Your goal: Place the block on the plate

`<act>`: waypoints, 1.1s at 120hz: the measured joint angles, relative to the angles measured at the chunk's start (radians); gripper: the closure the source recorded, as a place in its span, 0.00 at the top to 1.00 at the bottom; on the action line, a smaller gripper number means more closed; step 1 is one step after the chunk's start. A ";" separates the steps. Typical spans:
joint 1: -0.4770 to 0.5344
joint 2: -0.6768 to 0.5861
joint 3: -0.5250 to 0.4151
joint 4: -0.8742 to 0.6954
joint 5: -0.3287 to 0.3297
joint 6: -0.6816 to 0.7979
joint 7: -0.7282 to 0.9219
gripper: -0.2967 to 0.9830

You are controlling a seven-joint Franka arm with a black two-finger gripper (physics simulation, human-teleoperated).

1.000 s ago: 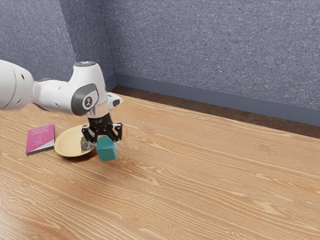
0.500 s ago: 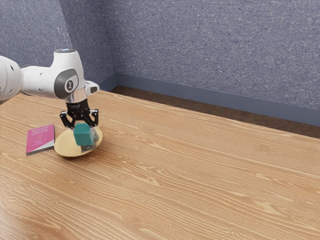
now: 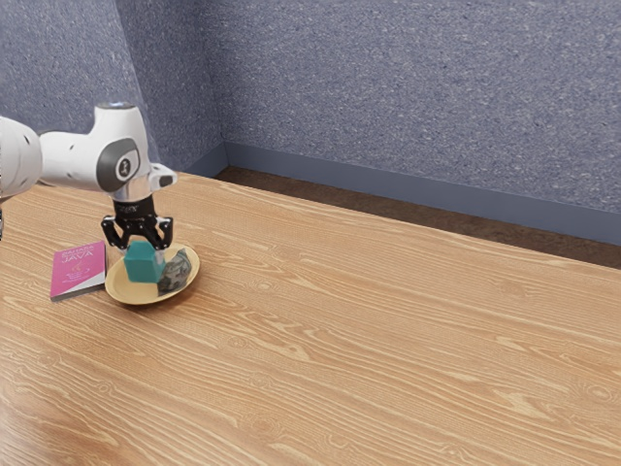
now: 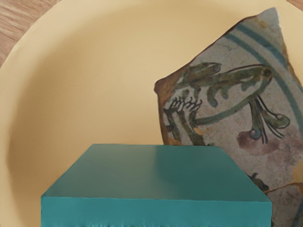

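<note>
The site was an indoor room, exact type indeterminate, identified by speckled blue-grey walls (image 3: 408, 87), flat blue-grey baseboard (image 3: 388, 184) and dark brown floor (image 3: 388, 210).

The black gripper (image 3: 143, 250) has the blue-green block (image 3: 142, 269) pinched in its jaws. Under the jaws is the yellow plate (image 3: 138, 294). A gray, spotty piece (image 3: 175, 275) sits on it, to the exterior view's right of the jaws. A pink book (image 3: 78, 269) lies to their left in that view. Behind them is a speckly blue wall (image 3: 388, 97).
</note>
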 joint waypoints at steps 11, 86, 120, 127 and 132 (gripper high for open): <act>0.017 0.033 -0.011 0.033 0.011 -0.008 0.033 0.52; 0.059 0.029 -0.066 0.054 0.011 -0.047 0.200 0.72; 0.059 -0.047 -0.080 0.021 0.013 -0.061 0.237 0.76; 0.060 -0.072 -0.089 0.005 0.014 -0.064 0.244 0.76; 0.059 -0.088 -0.094 -0.002 0.015 -0.066 0.248 0.76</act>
